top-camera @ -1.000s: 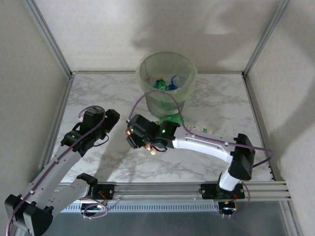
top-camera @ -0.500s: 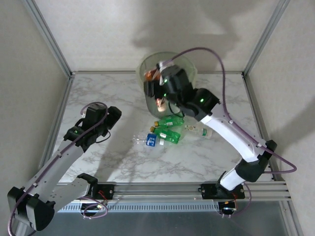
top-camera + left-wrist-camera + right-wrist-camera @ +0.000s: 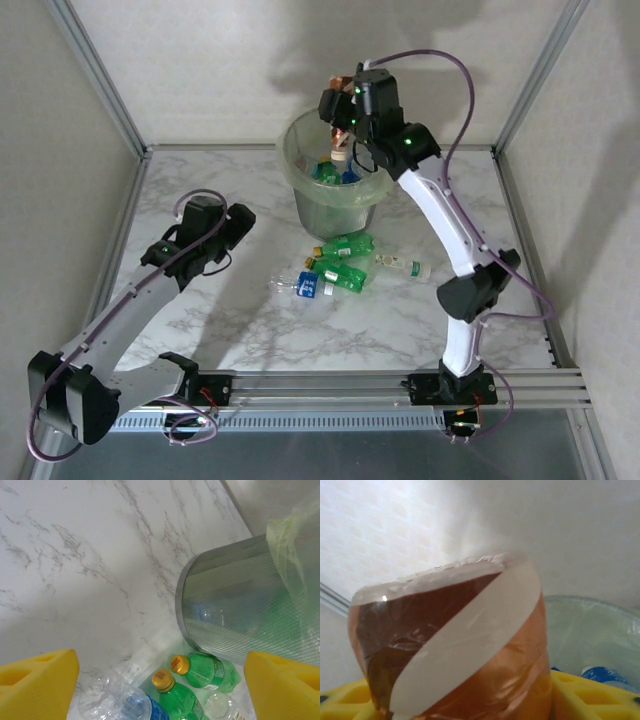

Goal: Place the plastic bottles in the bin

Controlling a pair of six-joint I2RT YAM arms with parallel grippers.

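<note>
Top external view: right gripper (image 3: 340, 130) reaches out over the bin (image 3: 322, 207), clamped on an orange-labelled bottle (image 3: 342, 152) that hangs above the open mouth, not yet dropped. Some bottles lie inside already; green and blue patches show down in the liner. On the marble table (image 3: 200, 180) near the bin's foot lie a green bottle (image 3: 347, 246), a second green bottle (image 3: 342, 276), a clear bottle with a blue label (image 3: 303, 286) and another clear bottle (image 3: 402, 266), clustered close. I judge the job partway done: some binned, one about to go in, four to fetch. Left gripper (image 3: 237, 222) stands spread wide and empty, facing that cluster. No writing is legible. Right wrist view shows the held label as orange with a diagonal white band and no lettering. Both green bottles have yellow-orange caps; their label print is too small to read.
</note>
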